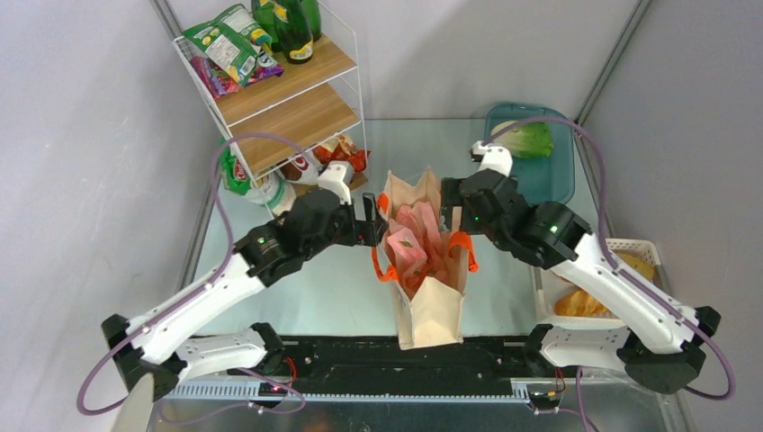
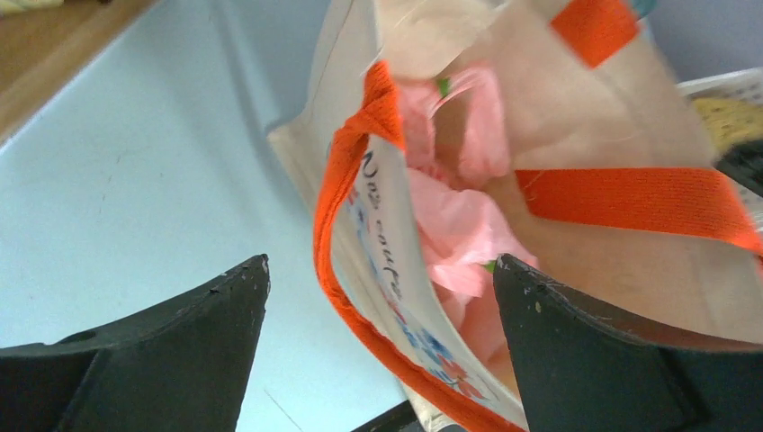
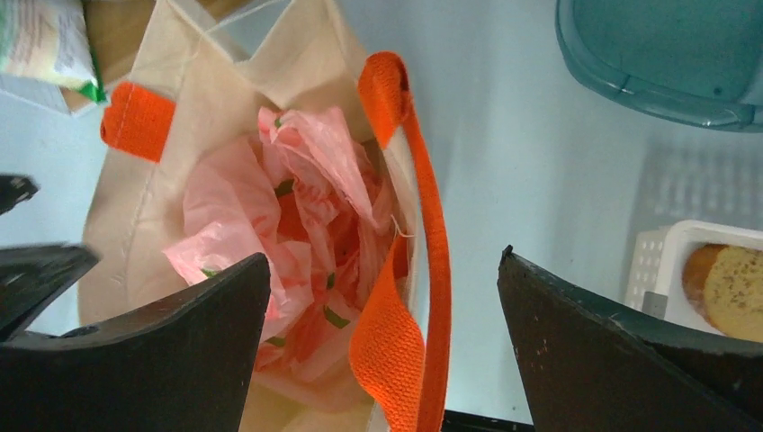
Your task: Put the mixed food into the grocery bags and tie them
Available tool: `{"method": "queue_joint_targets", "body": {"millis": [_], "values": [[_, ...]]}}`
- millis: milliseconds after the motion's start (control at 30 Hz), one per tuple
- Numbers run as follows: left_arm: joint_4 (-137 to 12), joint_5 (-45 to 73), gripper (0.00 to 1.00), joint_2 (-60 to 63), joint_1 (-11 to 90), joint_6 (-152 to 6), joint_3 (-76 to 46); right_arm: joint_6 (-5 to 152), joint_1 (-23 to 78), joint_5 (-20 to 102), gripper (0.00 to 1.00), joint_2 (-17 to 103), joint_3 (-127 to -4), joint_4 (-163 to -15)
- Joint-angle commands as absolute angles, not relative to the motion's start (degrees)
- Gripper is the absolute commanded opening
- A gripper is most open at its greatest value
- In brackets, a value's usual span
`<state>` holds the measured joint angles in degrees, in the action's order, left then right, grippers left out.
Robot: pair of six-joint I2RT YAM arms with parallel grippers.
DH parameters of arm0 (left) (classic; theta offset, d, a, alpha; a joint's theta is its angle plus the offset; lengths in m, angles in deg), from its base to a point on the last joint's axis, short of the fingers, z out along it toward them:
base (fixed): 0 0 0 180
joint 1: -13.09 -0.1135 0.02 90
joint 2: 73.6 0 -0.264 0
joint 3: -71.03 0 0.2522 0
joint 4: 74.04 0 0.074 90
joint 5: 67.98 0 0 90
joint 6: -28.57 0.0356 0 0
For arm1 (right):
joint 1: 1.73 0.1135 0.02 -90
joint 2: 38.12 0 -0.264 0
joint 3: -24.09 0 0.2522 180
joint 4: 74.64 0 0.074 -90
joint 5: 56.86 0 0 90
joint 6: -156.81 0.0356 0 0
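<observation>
From overhead alone, lettuce (image 1: 531, 139) shows in the teal tray (image 1: 555, 182).

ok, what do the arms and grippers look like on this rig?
The left arm and right arm match: white link shells, black joint housings and bases. A purple cable loops along each; a small green light glows on each. The left gripper and right gripper carry broad black wedge-shaped fingers with scuffed edges.
</observation>
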<state>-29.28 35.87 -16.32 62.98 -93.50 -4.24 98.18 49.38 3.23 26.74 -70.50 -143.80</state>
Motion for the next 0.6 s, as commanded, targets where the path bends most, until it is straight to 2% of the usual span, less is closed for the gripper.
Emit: {"method": "queue_joint_targets", "body": {"millis": [0, 67, 133, 300, 333, 400, 467, 567], "values": [[-29.84, 34.86, 0.97, -12.41, 61.64, -95.13, -4.51, 94.27, 53.06, 3.36, 0.99, 28.22, -73.84, -145.03], [-30.86, 34.26, 0.87, -10.97, 61.34, -95.09, -4.42, 93.22, 54.26, 8.15, 0.99, 28.28, -73.93, -142.30], [-32.03, 33.83, 0.67, -10.43, 60.92, -95.30, -3.81, 92.93, 55.43, 11.28, 0.96, 28.89, -74.29, -140.51], [-35.04, 33.32, 0.32, -12.08, 60.56, -95.81, -1.44, 92.47, 58.48, 14.85, 0.94, 34.27, -76.06, -139.04], [-35.76, 33.03, 0.20, -12.38, 60.60, -95.75, -0.87, 92.36, 58.94, 15.62, 0.94, 35.99, -76.10, -138.76], [-36.43, 32.33, 0.05, -13.24, 60.60, -95.53, -0.20, 92.68, 59.18, 16.86, 0.94, 38.38, -75.99, -138.22], [-36.73, 31.76, 0.01, -13.92, 60.58, -95.33, 0.28, 93.55, 59.10, 17.96, 0.95, 40.25, -75.17, -136.98], [-37.30, 31.40, 0.00, -15.08, 60.55, -95.34, 1.38, 95.61, 58.70, 20.81, 0.99, 41.73, -72.49, -134.18]]}}
